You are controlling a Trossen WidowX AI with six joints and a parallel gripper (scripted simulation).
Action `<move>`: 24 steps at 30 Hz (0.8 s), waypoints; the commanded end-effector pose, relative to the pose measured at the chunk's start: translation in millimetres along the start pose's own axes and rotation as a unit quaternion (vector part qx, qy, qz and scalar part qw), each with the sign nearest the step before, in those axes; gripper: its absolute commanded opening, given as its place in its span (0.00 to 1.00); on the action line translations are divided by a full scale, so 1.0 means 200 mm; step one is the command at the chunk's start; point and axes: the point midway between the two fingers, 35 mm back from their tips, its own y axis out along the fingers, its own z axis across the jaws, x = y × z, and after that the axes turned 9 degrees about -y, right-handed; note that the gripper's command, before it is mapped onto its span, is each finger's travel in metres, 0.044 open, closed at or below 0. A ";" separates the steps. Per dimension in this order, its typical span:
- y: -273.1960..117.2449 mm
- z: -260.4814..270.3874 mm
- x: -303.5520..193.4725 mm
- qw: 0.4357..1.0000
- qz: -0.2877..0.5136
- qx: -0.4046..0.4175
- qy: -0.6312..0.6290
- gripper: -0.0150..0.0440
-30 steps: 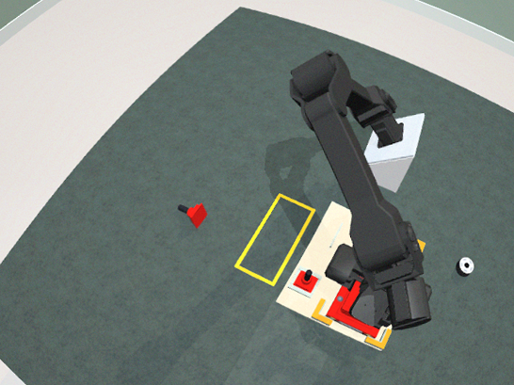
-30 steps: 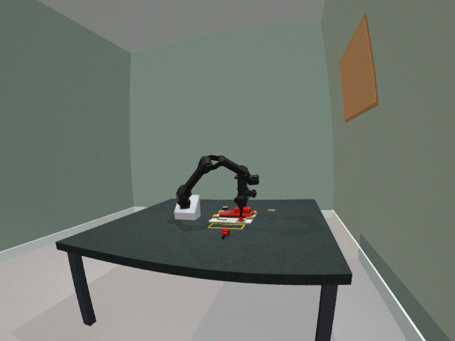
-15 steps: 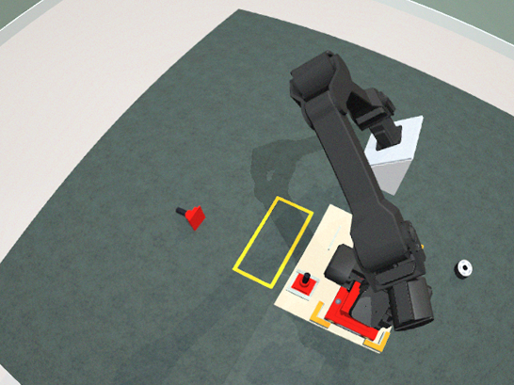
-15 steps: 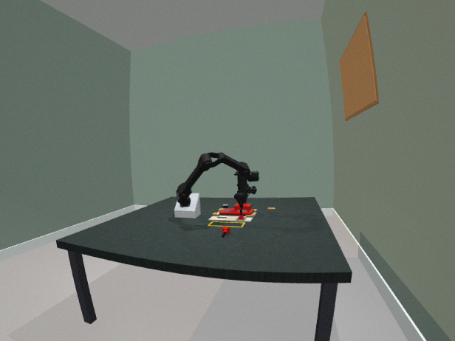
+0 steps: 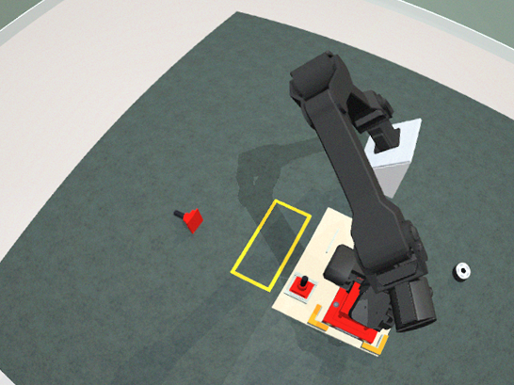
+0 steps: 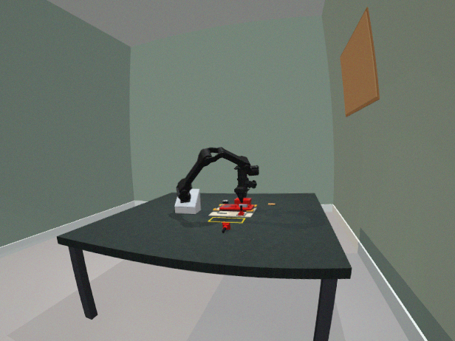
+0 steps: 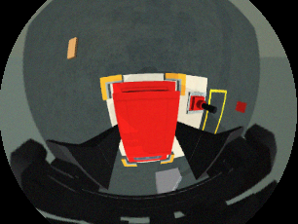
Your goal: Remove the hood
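The hood, a red block (image 7: 146, 114), is between the fingers of my gripper (image 6: 241, 200) (image 7: 147, 125). The gripper is shut on its two long sides. In the exterior view the hood is raised above the red car body (image 6: 227, 207) (image 5: 332, 314). The car sits between orange corner pieces on a cream board (image 5: 312, 257). The arm hides much of the car and the fingers in the top view. The marked area is a yellow outline (image 5: 250, 281) (image 6: 227, 222) (image 7: 218, 91) on the table beside the board, with nothing inside it.
A red part with a black peg (image 5: 301, 287) (image 7: 196, 103) stands on the board near the car. Another red part (image 5: 193, 220) (image 6: 226, 226) lies beyond the outline. A white wheel (image 5: 461, 271), an orange block (image 7: 72, 48) (image 6: 271, 204) and a white box (image 5: 392, 176) (image 6: 186, 209) are also on the table.
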 end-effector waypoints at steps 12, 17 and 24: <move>-0.21 0.00 0.01 1.000 0.000 0.005 0.005 0.25; -0.21 -0.01 0.00 1.000 -0.002 0.002 0.000 0.25; -0.23 -0.16 -0.01 1.000 -0.002 0.004 -0.001 0.25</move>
